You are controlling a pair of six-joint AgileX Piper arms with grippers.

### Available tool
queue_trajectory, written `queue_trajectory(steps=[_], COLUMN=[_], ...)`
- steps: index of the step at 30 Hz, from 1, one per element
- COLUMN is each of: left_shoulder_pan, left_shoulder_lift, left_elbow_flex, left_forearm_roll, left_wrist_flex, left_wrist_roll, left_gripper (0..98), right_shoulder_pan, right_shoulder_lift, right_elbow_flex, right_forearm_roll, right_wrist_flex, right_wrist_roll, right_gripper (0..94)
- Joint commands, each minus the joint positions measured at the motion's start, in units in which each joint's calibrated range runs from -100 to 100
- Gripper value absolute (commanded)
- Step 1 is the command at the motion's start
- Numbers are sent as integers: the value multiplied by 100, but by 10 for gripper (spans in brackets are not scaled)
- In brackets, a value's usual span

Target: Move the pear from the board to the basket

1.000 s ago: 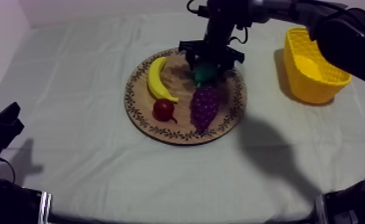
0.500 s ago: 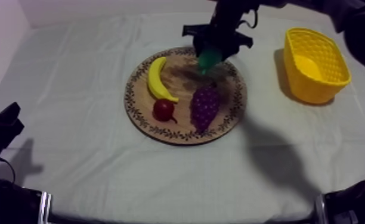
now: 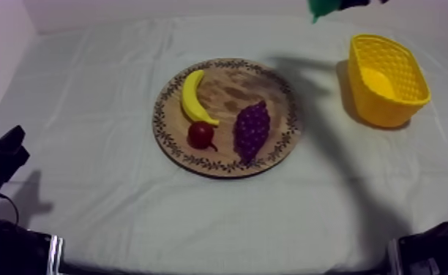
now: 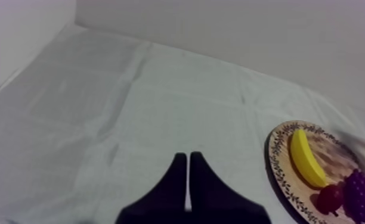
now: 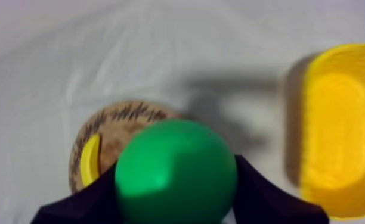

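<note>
Evidently the pear (image 5: pixel 176 170) is off the wooden board (image 3: pixel 227 91): it sits clamped in the right tool (image 5: pixel 176 192), a black finger pressed against each flank of its round green body. From above, a sliver of green shows high over the far side of the desk (image 3: pixel 110 197), nearer the yellow basket (image 3: pixel 381 102) than the board, though not over the basket's opening. The right wrist camera looks past the pear at the board to one side and the basket to the other.

The pear looks smooth and glossy, probably a light, stiff plastic toy. Weight should be no trouble, but the curved skin is likely slippery, so a hold across the widest part, as here, seems the safest; a grip nearer the taper could let it squirt out. It should take a short drop into the basket without harm.

The banana (image 3: pixel 194 95), grapes (image 3: pixel 251 130) and small red fruit (image 3: pixel 200 134) lie on the board. The left tool (image 4: pixel 188 179) rests with its fingers together, holding nothing.
</note>
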Motion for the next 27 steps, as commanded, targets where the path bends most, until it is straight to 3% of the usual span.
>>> queue_trajectory(steps=[1,10,18,27], left_shoulder_pan=[2,2,2,2], left_shoulder_lift=[0,0,0,0], left_elbow_flex=[5,5,5,5], left_forearm_roll=[2,2,2,2], left_wrist_flex=[-1,-1,-1,-1], left_wrist_roll=[-2,-2,-2,-2], left_gripper=[1,1,1,1], right_shoulder_pan=[357,1263,1488,1555], right_shoulder_lift=[-628,-1260,-1191,-915], right_elbow_flex=[404,2055,2926,3048], right_forearm_roll=[86,209,337,364], right_wrist_flex=[-174,-832,-1249,-1317], right_wrist_roll=[1,228,224,184], right_gripper=[420,438,478,731])
